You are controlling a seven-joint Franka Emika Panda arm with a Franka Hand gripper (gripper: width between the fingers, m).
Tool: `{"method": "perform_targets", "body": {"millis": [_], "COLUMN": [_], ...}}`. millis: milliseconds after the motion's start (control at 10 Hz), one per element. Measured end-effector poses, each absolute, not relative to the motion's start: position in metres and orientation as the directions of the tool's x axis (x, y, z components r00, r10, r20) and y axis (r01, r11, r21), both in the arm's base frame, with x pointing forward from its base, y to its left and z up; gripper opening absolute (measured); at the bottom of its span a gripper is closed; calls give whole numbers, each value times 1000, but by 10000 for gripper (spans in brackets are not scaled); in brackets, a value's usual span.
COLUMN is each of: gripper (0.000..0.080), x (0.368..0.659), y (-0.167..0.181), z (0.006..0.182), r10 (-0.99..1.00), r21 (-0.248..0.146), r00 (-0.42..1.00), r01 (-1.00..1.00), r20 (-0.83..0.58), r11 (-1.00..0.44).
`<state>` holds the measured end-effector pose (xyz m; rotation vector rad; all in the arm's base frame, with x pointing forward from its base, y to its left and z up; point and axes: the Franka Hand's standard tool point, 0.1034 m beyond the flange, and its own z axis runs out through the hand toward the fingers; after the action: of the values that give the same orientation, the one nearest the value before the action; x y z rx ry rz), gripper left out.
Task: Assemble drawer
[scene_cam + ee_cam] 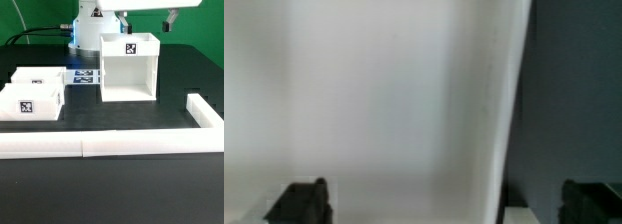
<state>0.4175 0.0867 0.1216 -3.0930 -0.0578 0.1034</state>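
Observation:
The drawer's tall white shell (pixel 128 68) stands upright mid-table, its open front facing the camera and a square tag on its top. Two small white trays with tags sit at the exterior view's left, one behind (pixel 40 78) and one in front (pixel 30 103), touching each other. My gripper (pixel 146 18) hangs open and empty above the shell's top, not touching it. In the wrist view a blurred white face of the shell (pixel 384 100) fills most of the frame, with both dark fingertips (pixel 299 202) spread wide and my gripper (pixel 445 205) holding nothing.
A long low white border wall (pixel 100 147) runs along the front and turns back at the exterior view's right (pixel 205 113). The marker board (pixel 86 77) lies flat between the trays and the shell. The robot base (pixel 88 25) stands behind.

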Motion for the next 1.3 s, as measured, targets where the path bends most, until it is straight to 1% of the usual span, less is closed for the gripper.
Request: {"method": "perform_targets", "body": {"millis": [200, 400, 500, 600, 700, 800, 900, 1000, 1100, 1300], "gripper": [649, 649, 565, 423, 423, 239, 239, 71, 36, 36], "x": [402, 393, 391, 392, 392, 392, 392, 392, 392, 392], "y": [93, 96, 100, 101, 101, 101, 101, 101, 101, 101], "z": [110, 98, 94, 95, 95, 95, 95, 95, 95, 95], "r10": [38, 20, 6, 3, 2, 2, 2, 2, 2, 2], "r21": [-51, -51, -44, -45, -44, -44, -44, -44, -44, -44], "r00": [998, 998, 998, 998, 998, 998, 998, 998, 998, 998], "r01": [35, 17, 3, 0, -1, -1, -1, -1, -1, -1], "r20": [-59, -56, -65, -64, -65, -65, -65, -65, -64, -64], "r11": [-998, -999, -999, -999, -999, -999, -999, -999, -999, -999]}}
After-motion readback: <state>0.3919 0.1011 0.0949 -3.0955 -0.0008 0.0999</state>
